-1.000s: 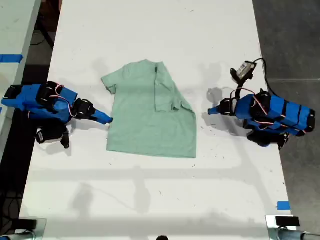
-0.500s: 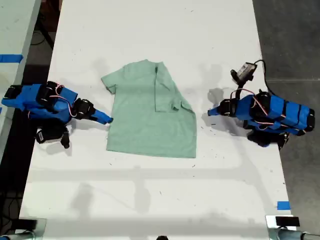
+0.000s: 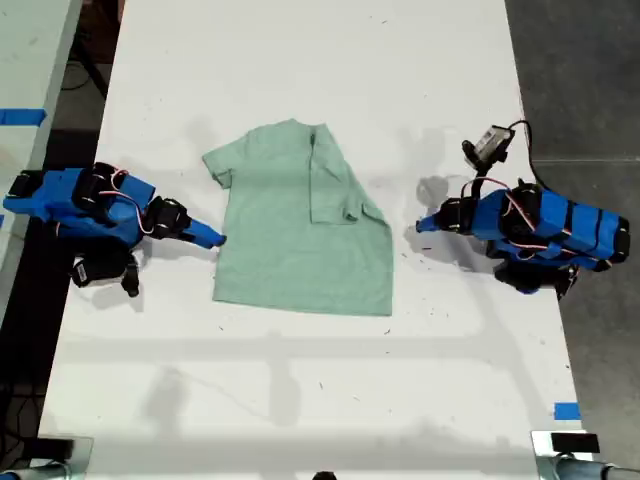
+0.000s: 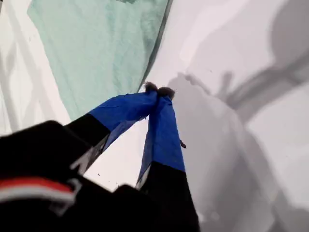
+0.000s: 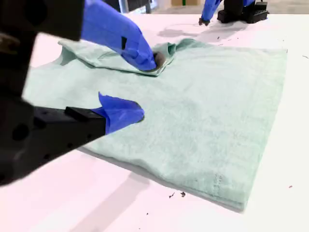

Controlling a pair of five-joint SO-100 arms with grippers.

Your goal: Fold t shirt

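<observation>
T shirt (image 3: 300, 235) flat on table (image 3: 300, 60) — one sleeve folded.

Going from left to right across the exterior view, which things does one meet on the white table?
my second hand → the t shirt → my first hand

Blue arms, black joints, red-white cables

My first wrist view is cutting off most of the shirt (image 4: 96, 43). The folded sleeve (image 3: 330, 180) is hiding the cloth beneath. The table (image 3: 300, 400) is running past the exterior view's edges.
</observation>
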